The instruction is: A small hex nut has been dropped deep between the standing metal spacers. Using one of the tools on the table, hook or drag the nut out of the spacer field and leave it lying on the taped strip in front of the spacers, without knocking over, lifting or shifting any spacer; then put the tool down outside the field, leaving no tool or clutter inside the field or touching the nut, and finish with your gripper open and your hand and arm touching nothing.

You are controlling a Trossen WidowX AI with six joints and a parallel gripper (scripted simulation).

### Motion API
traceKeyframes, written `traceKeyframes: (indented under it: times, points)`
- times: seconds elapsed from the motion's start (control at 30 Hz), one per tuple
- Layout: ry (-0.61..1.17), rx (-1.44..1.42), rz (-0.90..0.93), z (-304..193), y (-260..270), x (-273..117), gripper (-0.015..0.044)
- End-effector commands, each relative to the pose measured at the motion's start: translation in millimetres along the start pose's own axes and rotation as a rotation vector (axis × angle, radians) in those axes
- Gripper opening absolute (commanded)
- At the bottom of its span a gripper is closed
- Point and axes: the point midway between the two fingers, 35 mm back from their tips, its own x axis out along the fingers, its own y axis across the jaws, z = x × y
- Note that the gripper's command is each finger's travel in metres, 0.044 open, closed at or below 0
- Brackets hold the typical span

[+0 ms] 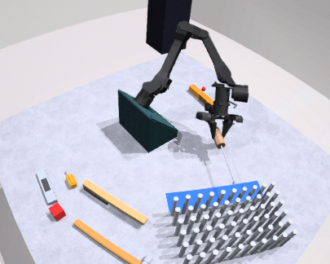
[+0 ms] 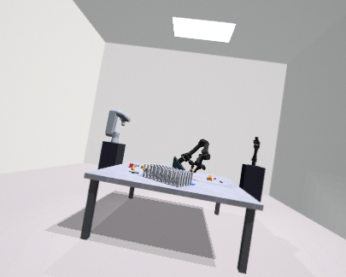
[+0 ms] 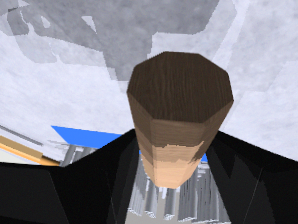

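My gripper is shut on the wooden handle of a thin-shafted tool, behind the taped strip. The tool's thin metal shaft slants down from the handle, and its tip shows near the back edge of the blue taped strip. Whether the tip touches the table I cannot tell. The standing metal spacers are in upright rows at the front right in the top view. In the wrist view the handle hides part of the strip and field. I cannot make out the hex nut in any view.
A dark green wedge stands by the arm's base. At the left lie a brush, a hammer, a grey level-like block, a small yellow item and a red cube. An orange bar lies behind the gripper.
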Motion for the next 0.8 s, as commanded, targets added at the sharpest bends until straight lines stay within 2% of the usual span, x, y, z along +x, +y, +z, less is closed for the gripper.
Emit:
traceKeyframes:
  times: [0.0, 0.4, 0.43, 0.77]
  points:
    - [0.004, -0.002, -0.002, -15, 1, -18, 0.0000]
    - [0.009, -0.003, -0.007, -49, 12, -73, 0.0000]
    - [0.006, 0.003, -0.003, -43, 9, -60, 0.0000]
    - [-0.057, 0.269, -0.022, -39, 8, -62, 0.0000]
